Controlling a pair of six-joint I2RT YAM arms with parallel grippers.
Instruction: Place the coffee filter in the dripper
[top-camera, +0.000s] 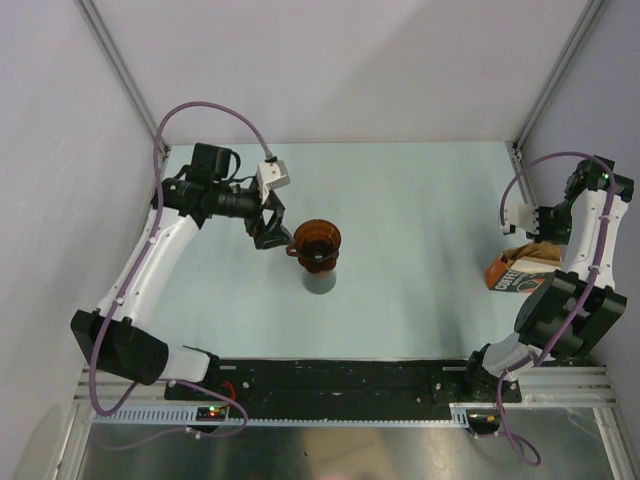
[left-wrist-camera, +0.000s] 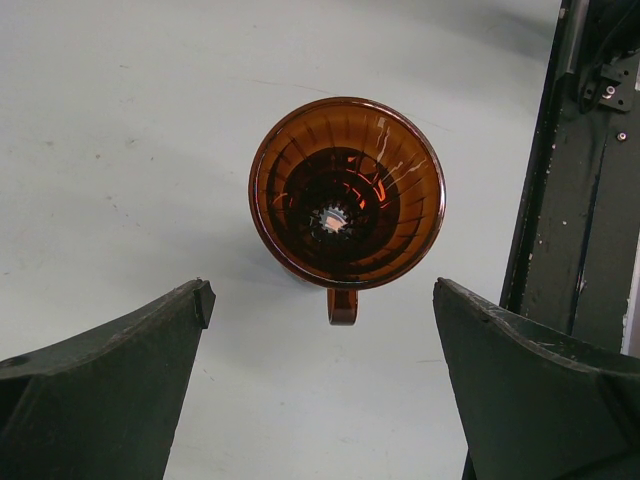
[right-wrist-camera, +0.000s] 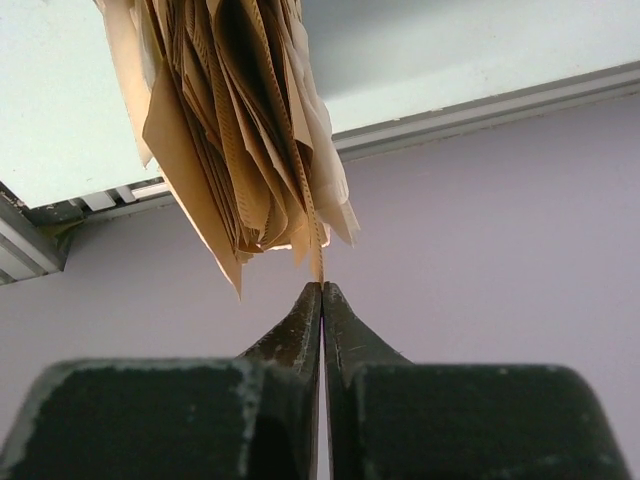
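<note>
The dripper (top-camera: 317, 240), a dark reddish-brown funnel, stands on a grey beaker (top-camera: 321, 282) in mid-table. In the left wrist view the dripper (left-wrist-camera: 347, 190) shows empty, its small handle pointing toward my open left gripper (left-wrist-camera: 322, 290), which hovers just left of it (top-camera: 272, 228). At the far right, my right gripper (right-wrist-camera: 322, 286) is shut on the crimped edge of one coffee filter (right-wrist-camera: 303, 195). That filter sticks out of a bunch of tan paper filters (right-wrist-camera: 220, 120). In the top view the right gripper (top-camera: 533, 238) is at the mouth of the box.
An orange-brown printed box stands at the right edge of the table, under the right arm. Lilac walls with metal frame posts close in the table at the back and sides. A black rail (top-camera: 340, 380) runs along the near edge.
</note>
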